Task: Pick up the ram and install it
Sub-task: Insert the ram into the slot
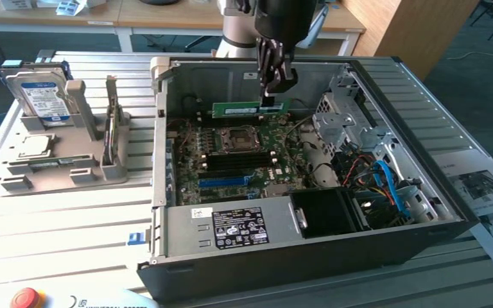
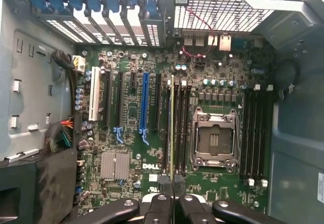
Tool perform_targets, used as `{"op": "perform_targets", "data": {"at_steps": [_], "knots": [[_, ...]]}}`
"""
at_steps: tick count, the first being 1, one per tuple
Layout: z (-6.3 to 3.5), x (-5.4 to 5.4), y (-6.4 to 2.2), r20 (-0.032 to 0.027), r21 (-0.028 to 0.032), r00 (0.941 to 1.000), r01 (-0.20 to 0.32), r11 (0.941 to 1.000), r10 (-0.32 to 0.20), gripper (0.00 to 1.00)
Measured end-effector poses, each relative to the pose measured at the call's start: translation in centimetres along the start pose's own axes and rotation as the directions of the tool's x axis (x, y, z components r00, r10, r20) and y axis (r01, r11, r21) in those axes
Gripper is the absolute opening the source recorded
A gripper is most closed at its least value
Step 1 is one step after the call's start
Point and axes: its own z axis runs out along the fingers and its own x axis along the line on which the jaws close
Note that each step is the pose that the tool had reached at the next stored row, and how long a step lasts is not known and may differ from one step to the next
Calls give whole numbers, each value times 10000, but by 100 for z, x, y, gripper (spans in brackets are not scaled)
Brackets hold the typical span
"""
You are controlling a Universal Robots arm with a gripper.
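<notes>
My gripper (image 1: 271, 97) is shut on the ram (image 1: 248, 110), a narrow green stick with a white label, gripping it near one end. It hangs level over the far part of the motherboard (image 1: 229, 160) inside the open computer case (image 1: 418, 102). In the wrist view the ram (image 2: 172, 127) appears edge-on as a thin line running out from my gripper (image 2: 172, 181). There it lies over the black memory slots (image 2: 182, 127) beside the empty CPU socket (image 2: 213, 139). Whether its lower edge touches a slot I cannot tell.
A long blue slot (image 2: 145, 102) and more black slots (image 2: 253, 133) flank the socket. The power supply (image 1: 229, 228) and cables (image 1: 384, 179) fill the case's near side. At the exterior view's left a grey holder (image 1: 58, 160) carries a blue-labelled hard drive (image 1: 41, 96).
</notes>
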Motion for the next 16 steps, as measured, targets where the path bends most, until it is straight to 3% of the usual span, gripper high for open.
{"op": "perform_targets", "data": {"at_steps": [16], "knots": [[168, -6, 3, -2, 0, 10000, 0, 10000, 0, 12]]}}
